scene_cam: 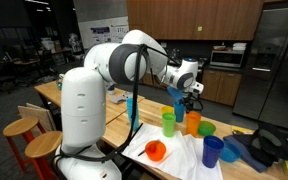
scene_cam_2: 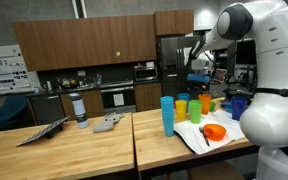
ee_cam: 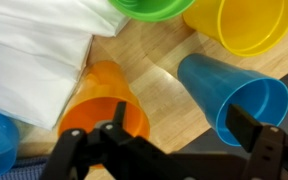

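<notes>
The gripper (ee_cam: 176, 128) is released: jaws spread wide, holding nothing. It hangs above a cluster of upright cups on the wooden table (ee_cam: 162, 85). In the wrist view, the orange cup (ee_cam: 104, 105) stands below one finger and the blue cup (ee_cam: 234, 95) below the other, with bare wood between them. A yellow cup (ee_cam: 246, 25) and a green cup (ee_cam: 149, 8) stand near; a white cloth (ee_cam: 34, 50) lies beside the orange cup.

Hazard: the cups are closely spaced. A straight descent would probably land a finger on a rim and tip that cup into its neighbours.
</notes>
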Robot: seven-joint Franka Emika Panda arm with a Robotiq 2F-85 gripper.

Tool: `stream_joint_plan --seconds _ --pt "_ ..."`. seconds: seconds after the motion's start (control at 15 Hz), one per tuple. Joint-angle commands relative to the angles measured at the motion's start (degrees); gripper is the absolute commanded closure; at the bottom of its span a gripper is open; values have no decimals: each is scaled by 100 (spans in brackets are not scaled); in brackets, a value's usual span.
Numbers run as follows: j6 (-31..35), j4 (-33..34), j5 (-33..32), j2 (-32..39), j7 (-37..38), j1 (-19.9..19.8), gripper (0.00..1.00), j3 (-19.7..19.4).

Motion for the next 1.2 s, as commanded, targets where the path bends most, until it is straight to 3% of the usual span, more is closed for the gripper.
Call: stream_joint_plan --seconds 0.0,0.53,1.13 --pt "217 -114 0 -64 182 65 0 -21" --pt "229 96 132 35 251 61 0 14" --pt "-347 582 854 185 -10 29 0 203"
